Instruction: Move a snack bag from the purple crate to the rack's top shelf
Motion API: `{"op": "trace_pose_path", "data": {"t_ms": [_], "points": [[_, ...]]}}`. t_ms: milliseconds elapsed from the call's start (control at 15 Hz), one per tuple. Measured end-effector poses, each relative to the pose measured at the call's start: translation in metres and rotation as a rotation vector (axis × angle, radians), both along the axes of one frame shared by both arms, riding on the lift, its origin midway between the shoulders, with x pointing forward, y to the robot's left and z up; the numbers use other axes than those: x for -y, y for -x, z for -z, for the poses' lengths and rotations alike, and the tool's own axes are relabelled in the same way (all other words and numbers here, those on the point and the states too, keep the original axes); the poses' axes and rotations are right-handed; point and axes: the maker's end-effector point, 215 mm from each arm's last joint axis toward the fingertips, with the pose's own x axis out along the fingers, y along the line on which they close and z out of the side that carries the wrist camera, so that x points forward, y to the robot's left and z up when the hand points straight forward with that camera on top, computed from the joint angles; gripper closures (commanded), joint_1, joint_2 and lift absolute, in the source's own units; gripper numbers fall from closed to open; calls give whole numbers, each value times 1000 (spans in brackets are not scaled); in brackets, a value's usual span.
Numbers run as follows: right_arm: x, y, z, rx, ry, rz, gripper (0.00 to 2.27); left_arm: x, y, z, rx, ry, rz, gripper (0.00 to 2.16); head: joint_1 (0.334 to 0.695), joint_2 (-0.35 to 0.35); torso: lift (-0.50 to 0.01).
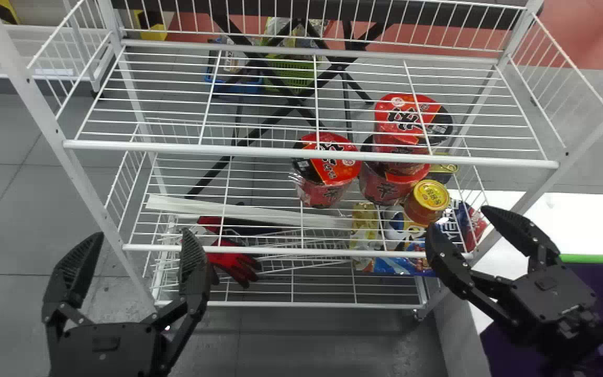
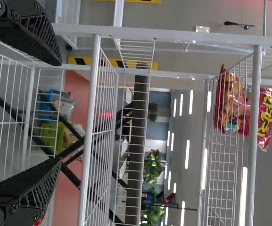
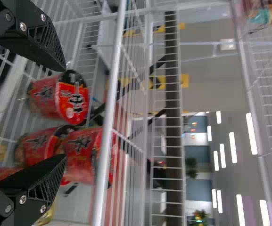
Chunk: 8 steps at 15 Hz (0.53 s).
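Both of my claws are spread wide in the head view, nothing pinched: left claw (image 1: 142, 233) before the white wire rack (image 1: 312, 152), right claw (image 1: 457, 217) ahead of the purple crate (image 1: 513, 353). That crate, dark and smooth-walled, lies back and to the right of my right fingertips, so my right arm is the nearer for any pick from it. Round red noodle cups (image 1: 327, 168) in crinkled film stand just ahead of my right claw

From my left wrist, snack bags (image 2: 231, 101) lie high above and ahead of my left claw, on the rack's top shelf (image 2: 253, 183); glossy, puffy film, red with yellow lettering, their longer side seemingly running along the shelf. Whether one of them is the bag meant, I cannot tell; if so, I judge the placing done and both arms need only draw clear of the thin bars

From my right wrist, red packaging shows well above my right claw and to its left, beyond the wires
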Motion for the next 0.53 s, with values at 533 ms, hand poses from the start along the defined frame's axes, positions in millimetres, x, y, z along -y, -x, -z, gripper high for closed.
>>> {"op": "trace_pose_path", "data": {"t_ms": [533], "points": [[157,24,-13,-249,-56,265,184,4,1,5,-7,-9,6,90,695,-350,-461]]}}
